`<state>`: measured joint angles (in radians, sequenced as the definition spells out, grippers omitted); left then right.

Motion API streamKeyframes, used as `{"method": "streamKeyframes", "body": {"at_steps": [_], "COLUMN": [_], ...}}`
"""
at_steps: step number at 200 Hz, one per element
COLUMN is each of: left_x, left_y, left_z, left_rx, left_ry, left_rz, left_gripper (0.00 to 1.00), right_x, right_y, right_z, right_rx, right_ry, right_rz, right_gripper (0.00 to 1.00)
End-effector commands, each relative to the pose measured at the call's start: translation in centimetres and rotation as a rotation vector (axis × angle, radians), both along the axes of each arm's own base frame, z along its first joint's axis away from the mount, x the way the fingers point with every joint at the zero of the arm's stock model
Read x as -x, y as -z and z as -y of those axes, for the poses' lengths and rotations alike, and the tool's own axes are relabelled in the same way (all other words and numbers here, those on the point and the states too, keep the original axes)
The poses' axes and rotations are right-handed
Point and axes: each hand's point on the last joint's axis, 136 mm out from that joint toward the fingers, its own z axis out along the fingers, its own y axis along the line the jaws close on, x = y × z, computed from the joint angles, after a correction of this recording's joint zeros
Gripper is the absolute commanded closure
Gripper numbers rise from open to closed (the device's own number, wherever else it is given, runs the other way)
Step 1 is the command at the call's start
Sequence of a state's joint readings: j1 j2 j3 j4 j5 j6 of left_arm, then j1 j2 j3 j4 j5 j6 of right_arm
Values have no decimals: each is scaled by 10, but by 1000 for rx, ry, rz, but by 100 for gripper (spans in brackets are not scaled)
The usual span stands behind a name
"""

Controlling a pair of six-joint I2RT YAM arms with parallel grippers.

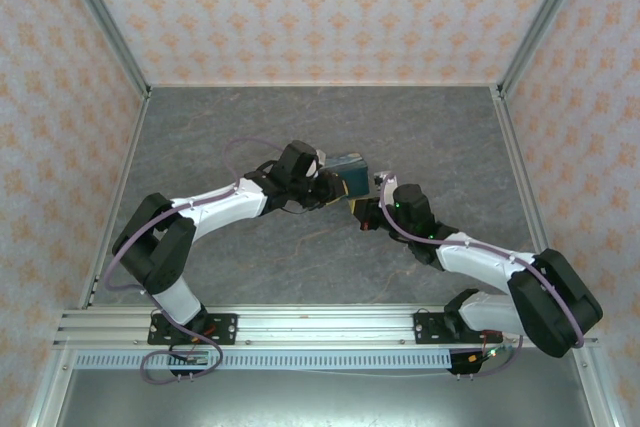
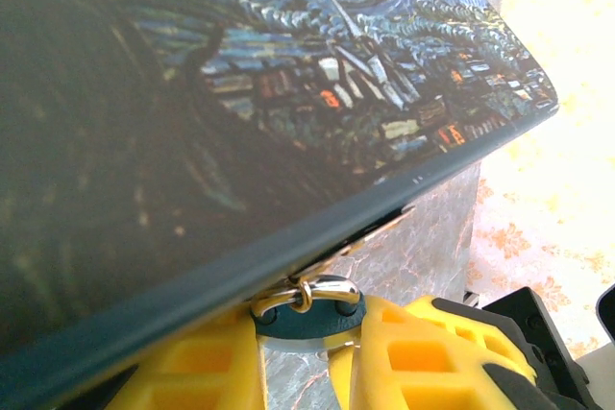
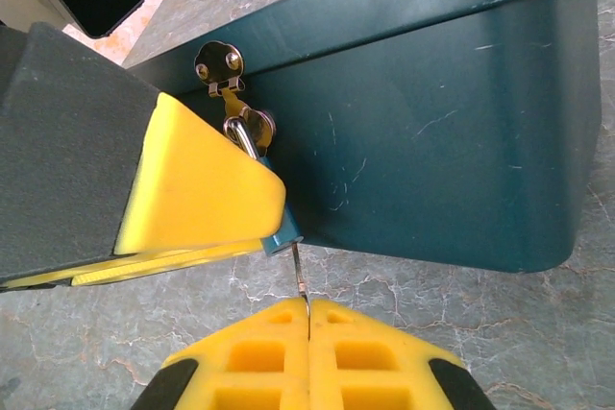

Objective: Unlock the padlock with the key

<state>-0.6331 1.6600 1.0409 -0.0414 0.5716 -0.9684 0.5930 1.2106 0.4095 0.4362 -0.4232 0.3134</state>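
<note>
Padlock (image 3: 285,230) and key (image 3: 301,276) meet at the front face of the painted tin (image 3: 432,122). In the right wrist view only a teal corner of the padlock shows below a yellow finger (image 3: 197,184) of the left pincer, which covers the rest of its body. The thin shackle (image 3: 248,132) runs up through the brass hasp (image 3: 219,64) fixed at the seam under the tin's lid. The key is a pale sliver standing nearly upright, its tip touching the underside of the padlock; how deep it sits cannot be told. Its lower end is pinched in the right pincer (image 3: 307,319), whose two yellow pads are clenched flat together on it.

From the left wrist view the padlock (image 2: 307,324) hangs just under the lid's edge, its shackle (image 2: 317,292) looped through the hasp. The left pincer (image 2: 306,338) grasps it, one yellow finger pressed against each side. The tin's lid (image 2: 288,74), painted with a swirling night sky and village, slants across the upper part of that view.

From above, the tin (image 1: 350,169) lies near the middle of the grey marbled bench (image 1: 200,137). The left pincer (image 1: 336,187) reaches it from the left and the right pincer (image 1: 370,205) from the near right, their tips close together. Patterned walls (image 1: 320,7) enclose the bench.
</note>
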Motion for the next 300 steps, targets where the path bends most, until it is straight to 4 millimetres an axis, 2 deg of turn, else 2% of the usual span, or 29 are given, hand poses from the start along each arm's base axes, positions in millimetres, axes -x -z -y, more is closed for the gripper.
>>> {"method": "streamKeyframes", "body": {"at_steps": [1, 124, 131, 140, 258, 266, 270, 300], "left_x": [-2, -5, -5, -5, -4, -4, -4, -4], "left_y": [-21, -19, -18, -17, -18, -17, -17, -17], "left_z": [8, 5, 5, 5, 4, 4, 4, 4], "left_rx": [45, 52, 51, 51, 55, 55, 55, 53], "left_ry": [20, -27, -29, -33, -34, -34, -34, -37], "left_rz": [35, 18, 15, 12, 9, 9, 9, 9], "left_gripper": [78, 78, 78, 78, 79, 79, 79, 79], "right_x": [-7, 1, 1, 1, -5, -5, -5, -6], "right_y": [-22, -5, -14, -15, -22, -23, -15, -12], "right_z": [-2, 2, 3, 3, 0, 0, -1, -2], "right_rx": [-45, -30, -45, -48, -59, -59, -46, -40], "right_ry": [16, 18, 19, 21, 25, 23, 23, 22], "right_rz": [76, 38, 59, 64, 82, 82, 63, 57], "right_gripper": [100, 100, 100, 100, 100, 100, 100, 100]}}
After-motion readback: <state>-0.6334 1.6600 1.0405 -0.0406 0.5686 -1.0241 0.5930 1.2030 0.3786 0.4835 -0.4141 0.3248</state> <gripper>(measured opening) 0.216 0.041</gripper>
